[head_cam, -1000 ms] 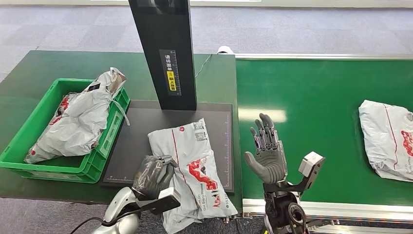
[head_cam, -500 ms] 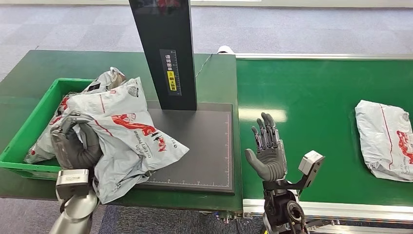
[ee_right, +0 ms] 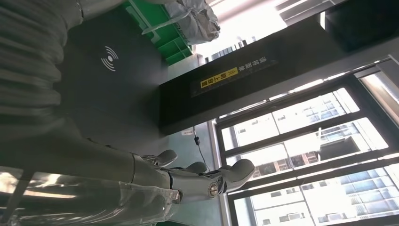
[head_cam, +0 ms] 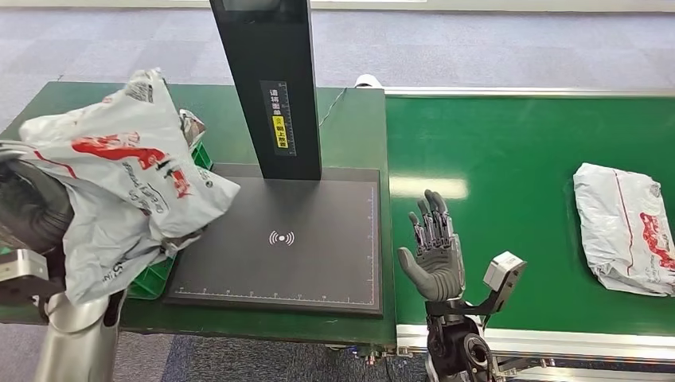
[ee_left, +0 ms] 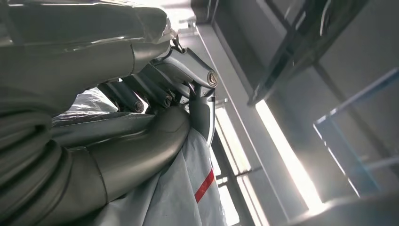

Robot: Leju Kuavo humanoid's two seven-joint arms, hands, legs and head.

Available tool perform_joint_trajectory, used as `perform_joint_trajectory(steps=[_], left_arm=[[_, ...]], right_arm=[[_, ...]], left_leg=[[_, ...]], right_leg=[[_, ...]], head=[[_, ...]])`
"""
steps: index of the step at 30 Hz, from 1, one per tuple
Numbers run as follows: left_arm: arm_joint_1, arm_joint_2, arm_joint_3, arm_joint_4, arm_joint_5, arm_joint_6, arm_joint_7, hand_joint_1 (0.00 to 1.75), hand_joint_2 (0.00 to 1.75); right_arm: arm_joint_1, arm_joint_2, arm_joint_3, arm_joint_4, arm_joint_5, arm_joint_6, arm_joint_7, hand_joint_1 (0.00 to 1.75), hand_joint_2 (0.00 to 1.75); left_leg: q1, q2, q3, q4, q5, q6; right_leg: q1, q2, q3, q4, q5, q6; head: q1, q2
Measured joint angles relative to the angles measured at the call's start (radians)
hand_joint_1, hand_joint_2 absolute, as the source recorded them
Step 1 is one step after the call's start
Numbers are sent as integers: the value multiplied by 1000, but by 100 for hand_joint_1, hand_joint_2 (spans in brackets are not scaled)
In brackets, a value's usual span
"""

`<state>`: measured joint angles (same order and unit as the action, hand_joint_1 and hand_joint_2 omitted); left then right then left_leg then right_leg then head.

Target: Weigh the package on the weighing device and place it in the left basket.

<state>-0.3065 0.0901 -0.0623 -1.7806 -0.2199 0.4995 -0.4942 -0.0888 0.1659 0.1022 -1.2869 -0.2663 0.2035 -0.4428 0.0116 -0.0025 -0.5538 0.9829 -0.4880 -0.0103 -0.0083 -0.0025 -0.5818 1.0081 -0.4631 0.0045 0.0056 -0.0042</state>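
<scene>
My left hand [head_cam: 32, 208] grips a grey mailer package [head_cam: 127, 179] with red print and holds it raised over the green basket [head_cam: 151, 278], hiding most of the basket. The left wrist view shows the fingers [ee_left: 155, 89] clamped on the grey package [ee_left: 179, 197]. The black weighing plate [head_cam: 294, 239] with its wireless mark lies bare in front of the black post [head_cam: 271, 87]. My right hand [head_cam: 434, 251] stands upright and open over the green conveyor edge, holding nothing. The plate [ee_right: 117, 80] and post [ee_right: 244, 75] also appear in the right wrist view.
Another grey package [head_cam: 625, 227] lies on the green conveyor belt [head_cam: 517, 159] at the far right. Part of a further grey bag [head_cam: 189, 126] shows in the basket behind the lifted package. The dark green table [head_cam: 350, 135] carries the scale and basket.
My left hand has lifted the package off the weighing plate and swung it left, up over the basket. The package on the belt has drifted slightly left. My right hand stays almost still.
</scene>
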Motion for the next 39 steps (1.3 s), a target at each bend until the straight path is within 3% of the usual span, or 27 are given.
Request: perform_joint_trajectory(steps=[9,14,22,28,39], left_arm=[[-85,16,107,3,-7,-5,56,175,175],[-156,48,164,57,-55,-29,165,175,175],[-300,149,264,347,-293,-267,373,175,175],[-378,226,242,567,-527,-426,484,175,175],[-482,327,173,795,-602,-536,504,175,175]], right_arm=[[15,1,0,0,1,-3,0,0,175],[15,2,2,0,0,1,1,0,175],[20,2,0,-8,0,-3,10,0,175],[36,1,-7,-33,5,14,28,0,175],[49,1,-21,-62,8,24,44,0,175]], left_leg=[[0,2,0,0,0,0],[0,2,0,0,0,0],[1,4,0,0,1,-1],[1,6,-2,0,1,-1],[1,7,-4,0,1,-2]], right_leg=[[0,1,-1,0,0,0],[0,1,-1,0,0,-1],[1,3,-2,1,1,-1],[1,5,-4,1,1,-2],[1,7,-7,1,2,-2]], head=[[0,0],[0,0],[0,0],[0,0],[0,0]])
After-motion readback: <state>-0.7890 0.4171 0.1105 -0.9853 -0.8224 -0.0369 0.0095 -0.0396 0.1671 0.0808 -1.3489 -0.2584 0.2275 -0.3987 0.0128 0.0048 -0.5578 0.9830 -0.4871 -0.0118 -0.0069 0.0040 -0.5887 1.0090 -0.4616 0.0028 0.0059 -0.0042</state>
